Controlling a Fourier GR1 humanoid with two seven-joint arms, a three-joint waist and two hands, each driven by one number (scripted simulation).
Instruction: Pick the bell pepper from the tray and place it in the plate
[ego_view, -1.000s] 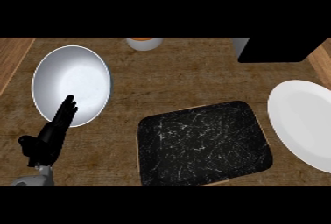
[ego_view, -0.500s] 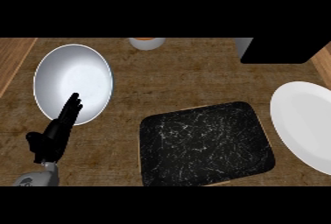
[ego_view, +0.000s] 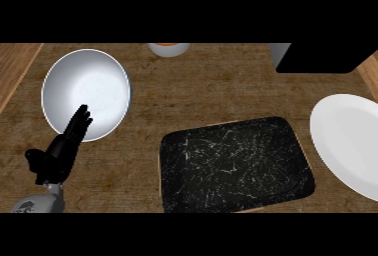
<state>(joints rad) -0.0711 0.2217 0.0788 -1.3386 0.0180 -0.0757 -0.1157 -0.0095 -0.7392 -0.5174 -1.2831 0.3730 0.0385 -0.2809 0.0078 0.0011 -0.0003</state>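
A black marbled tray (ego_view: 233, 167) lies on the wooden counter at lower centre, and I see no bell pepper on it or anywhere else. A deep white bowl (ego_view: 85, 92) sits at the upper left. My left hand (ego_view: 60, 155) rests open at the lower left, fingers straight and pointing up over the near rim of that bowl. A white plate (ego_view: 348, 142) is cut off by the right edge. My right hand does not show.
A small white cup with an orange top (ego_view: 169, 48) stands at the back edge, centre left. A black box (ego_view: 325, 57) fills the back right corner. Lighter wooden strips border the counter at far left and far right.
Everything in view has drifted slightly to the right across the frames. My left hand keeps its open pose over the near rim of the bowl.
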